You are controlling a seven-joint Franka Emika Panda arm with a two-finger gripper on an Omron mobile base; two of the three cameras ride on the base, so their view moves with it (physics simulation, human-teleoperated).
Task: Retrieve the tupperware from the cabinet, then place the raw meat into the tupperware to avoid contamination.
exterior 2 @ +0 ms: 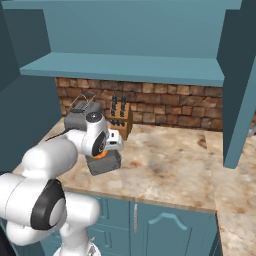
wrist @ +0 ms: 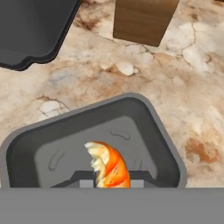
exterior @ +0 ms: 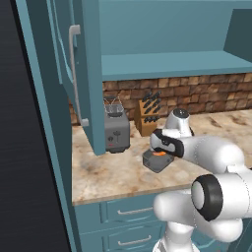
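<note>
The gripper pinches the raw meat directly above the grey tupperware on the marble counter, held there so releasing drops it inside.

A: What is lying under the hand?
B: The grey tupperware is sitting open on the marbled counter, its rim slightly skewed in frame.
A: And the raw meat?
B: It is hanging just above the tub's floor, orange and curved, pinched between the dark fingertips of the gripper.
A: Anything else showing?
B: A wooden block is standing at the top, well apart from the tub. A dark rounded object is sitting in the top-left corner; I cannot tell what it is.
</note>
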